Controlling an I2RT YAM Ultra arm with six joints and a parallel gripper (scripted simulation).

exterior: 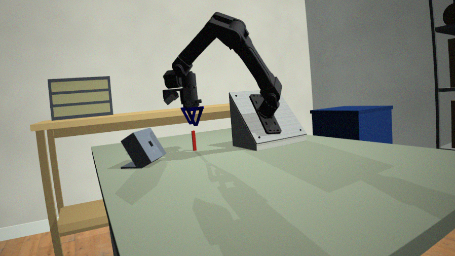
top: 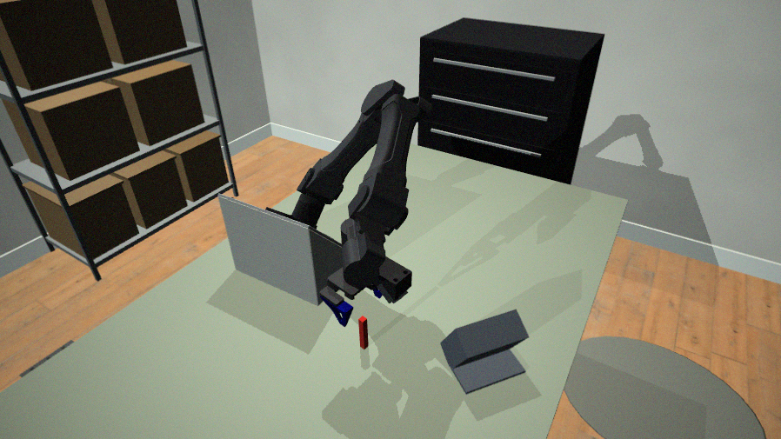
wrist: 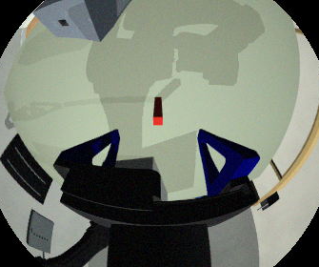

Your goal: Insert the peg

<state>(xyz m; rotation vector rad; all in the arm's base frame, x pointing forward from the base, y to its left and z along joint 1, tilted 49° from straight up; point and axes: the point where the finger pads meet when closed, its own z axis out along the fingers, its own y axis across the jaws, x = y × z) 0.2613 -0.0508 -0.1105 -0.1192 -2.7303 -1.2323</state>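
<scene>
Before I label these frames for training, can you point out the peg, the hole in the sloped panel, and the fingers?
peg (exterior: 193, 140): exterior view, middle of the red shaft.
hole (exterior: 151, 143): exterior view, dark opening in the panel's sloped face.
fingers: wrist view, surface of one blue finger.

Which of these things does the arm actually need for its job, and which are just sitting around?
Needed:
small upright red peg
grey sloped panel with the dark hole
open blue-fingered end effector

Just around:
black drawer cabinet
blue box
shelf of brown boxes
wooden side bench

hole (wrist: 65, 21) tiny, shelf rack (top: 86, 100) cropped
</scene>
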